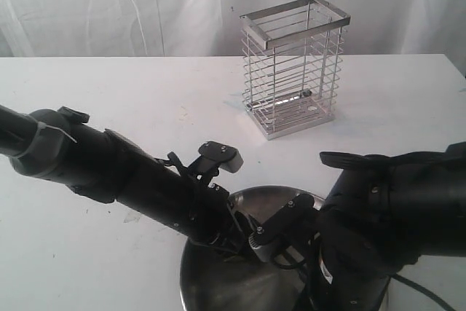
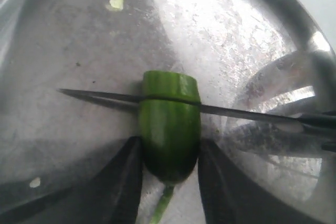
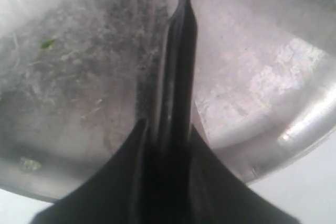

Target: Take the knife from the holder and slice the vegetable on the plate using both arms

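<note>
The dark green vegetable lies on the steel plate, stem toward the camera. My left gripper is part open around its stem end, one finger on each side. The knife's dark blade lies across the vegetable near its cut end, sunk into it. My right gripper is shut on the knife's black handle, above the plate. In the exterior view both arms meet over the plate, which hides the vegetable and knife. The wire holder stands empty behind.
Small pale green scraps lie on the plate. The holder stands at the back of the white table, with a white curtain behind it. The plate sits at the table's front edge.
</note>
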`<state>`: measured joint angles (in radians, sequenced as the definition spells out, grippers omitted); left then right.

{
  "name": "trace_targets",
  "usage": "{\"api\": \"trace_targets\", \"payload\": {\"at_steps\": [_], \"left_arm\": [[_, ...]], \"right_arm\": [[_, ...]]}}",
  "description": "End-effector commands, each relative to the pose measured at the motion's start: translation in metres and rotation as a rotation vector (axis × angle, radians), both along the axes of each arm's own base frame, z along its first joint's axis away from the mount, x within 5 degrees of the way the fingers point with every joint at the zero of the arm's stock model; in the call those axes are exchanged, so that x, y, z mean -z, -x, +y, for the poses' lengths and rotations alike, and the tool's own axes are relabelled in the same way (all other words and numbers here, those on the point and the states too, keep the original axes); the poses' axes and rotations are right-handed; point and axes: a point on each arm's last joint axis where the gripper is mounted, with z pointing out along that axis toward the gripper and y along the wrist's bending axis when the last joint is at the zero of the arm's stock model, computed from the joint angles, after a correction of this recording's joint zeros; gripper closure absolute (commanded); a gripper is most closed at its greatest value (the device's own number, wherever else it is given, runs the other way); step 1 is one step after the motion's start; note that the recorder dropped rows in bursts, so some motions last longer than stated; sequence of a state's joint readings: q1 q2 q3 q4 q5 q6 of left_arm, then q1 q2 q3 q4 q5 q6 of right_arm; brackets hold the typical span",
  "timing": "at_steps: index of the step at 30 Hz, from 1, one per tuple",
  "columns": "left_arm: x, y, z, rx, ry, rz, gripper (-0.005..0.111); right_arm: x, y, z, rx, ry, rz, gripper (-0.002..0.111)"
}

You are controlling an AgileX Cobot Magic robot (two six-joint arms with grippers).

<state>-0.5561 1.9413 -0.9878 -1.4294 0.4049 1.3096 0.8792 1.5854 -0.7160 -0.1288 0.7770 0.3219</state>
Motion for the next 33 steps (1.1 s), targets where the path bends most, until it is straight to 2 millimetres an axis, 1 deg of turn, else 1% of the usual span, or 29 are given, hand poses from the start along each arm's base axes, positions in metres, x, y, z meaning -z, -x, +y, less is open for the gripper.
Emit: {"api": "trace_targets", "payload": {"at_steps": [1,6,15,23,33], "left_arm": [[0.0,-0.002,-0.002,-0.052,0.018,0.021,0.067],[0.0,-0.002,-0.001,-0.056,0.017,0.023,0.067],[0.0,-0.002,-0.001,-0.068,0.018,0.034,0.067],[0.0,-0.002,-0.001,-0.072,0.016,0.033,0.067],[0.0,-0.004,0.0,-0.087,0.006,0.026,0.067]], "right_arm": [[-0.001,0.005,0.002,-0.057,-0.006,0.051,0.108],[-0.001,0.009,0.001,-0.062,0.005,0.089,0.108],[-0.002,0.015,-0.006,-0.083,0.087,0.161,0.108],[-0.003,0.02,-0.007,-0.099,0.093,0.217,0.108],[-0.003,0.022,-0.011,-0.114,0.132,0.242,0.108]]}}
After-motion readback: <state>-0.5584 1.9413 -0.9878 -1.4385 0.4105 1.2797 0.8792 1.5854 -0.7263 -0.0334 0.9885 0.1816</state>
